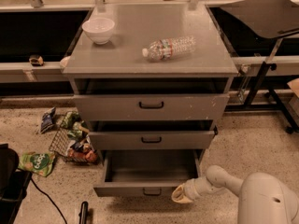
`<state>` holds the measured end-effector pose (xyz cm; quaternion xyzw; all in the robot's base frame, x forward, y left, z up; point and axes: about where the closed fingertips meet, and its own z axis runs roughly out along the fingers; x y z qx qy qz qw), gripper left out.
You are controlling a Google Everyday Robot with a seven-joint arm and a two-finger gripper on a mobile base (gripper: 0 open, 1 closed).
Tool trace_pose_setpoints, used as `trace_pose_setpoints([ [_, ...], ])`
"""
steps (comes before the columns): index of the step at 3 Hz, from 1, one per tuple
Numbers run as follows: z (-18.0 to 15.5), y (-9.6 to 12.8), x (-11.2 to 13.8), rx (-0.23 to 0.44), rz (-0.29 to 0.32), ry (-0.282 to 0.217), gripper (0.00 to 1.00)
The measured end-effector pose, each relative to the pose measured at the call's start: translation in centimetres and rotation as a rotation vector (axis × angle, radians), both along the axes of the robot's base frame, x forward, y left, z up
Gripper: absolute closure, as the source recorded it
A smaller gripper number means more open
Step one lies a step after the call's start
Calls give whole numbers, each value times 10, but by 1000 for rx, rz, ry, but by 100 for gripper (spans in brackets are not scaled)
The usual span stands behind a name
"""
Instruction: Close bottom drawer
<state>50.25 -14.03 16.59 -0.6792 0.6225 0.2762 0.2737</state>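
The grey cabinet (149, 64) has three drawers. The bottom drawer (147, 189) is pulled far out, its low grey front with a small black handle (152, 192) near the floor and its deep grey box open to view. The middle drawer (152, 139) and the top drawer (150, 106) stand slightly out. My gripper (180, 195) is at the end of the white arm (219, 181), low at the right end of the bottom drawer's front, touching or very close to it.
A white bowl (98, 30) and a lying water bottle (169, 47) rest on the cabinet top. Snack bags and a wire basket (70, 141) lie on the floor to the left. A black table stand (261, 73) is at the right. A black object (11, 183) sits at lower left.
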Motion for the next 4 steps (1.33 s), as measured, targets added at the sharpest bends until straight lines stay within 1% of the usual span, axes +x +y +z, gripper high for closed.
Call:
trace_pose_setpoints([
  [1, 0, -3, 9, 10, -15, -18, 12],
  [2, 1, -6, 13, 15, -23, -30, 0],
  [3, 2, -10, 17, 24, -26, -33, 0],
  [4, 4, -16, 21, 66, -24, -42, 19],
])
